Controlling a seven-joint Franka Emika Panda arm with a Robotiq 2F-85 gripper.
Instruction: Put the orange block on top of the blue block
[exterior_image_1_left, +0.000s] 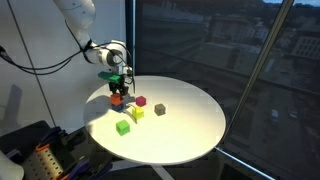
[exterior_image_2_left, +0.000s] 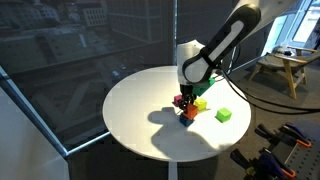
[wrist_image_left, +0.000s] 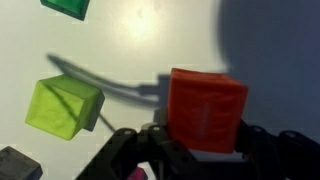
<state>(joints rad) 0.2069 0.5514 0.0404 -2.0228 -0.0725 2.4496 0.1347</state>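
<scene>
My gripper is shut on the orange block, with a finger against each side of it. In both exterior views the gripper hangs over the round white table. The orange block sits low in the jaws. A dark blue block shows right under it on the table. I cannot tell whether the two touch. The blue block is hidden in the wrist view.
On the round white table lie a maroon cube, a yellow cube, a green cube and a grey cube. The wrist view shows the yellow-green cube to the left. Windows stand behind.
</scene>
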